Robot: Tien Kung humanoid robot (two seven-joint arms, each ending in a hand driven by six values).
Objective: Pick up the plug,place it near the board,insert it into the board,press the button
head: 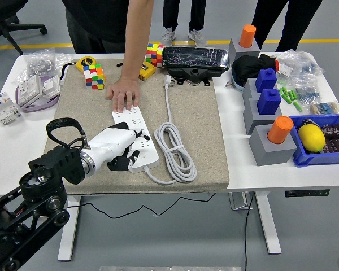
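My left hand point(120, 148) over the power strip point(135, 139), fingers curled on sth dark — plug? can't tell, person's hand point(123, 92) pressing strip's far end, beige mat point(189, 124) under it.

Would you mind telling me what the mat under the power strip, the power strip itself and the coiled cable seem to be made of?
The mat looks like woven fabric or felt: beige, matte, with a speckled texture. The power strip seems to be hard white plastic, smooth with a slight sheen. The coiled cable looks rubber- or vinyl-sheathed, white and smooth, bending in soft loops.
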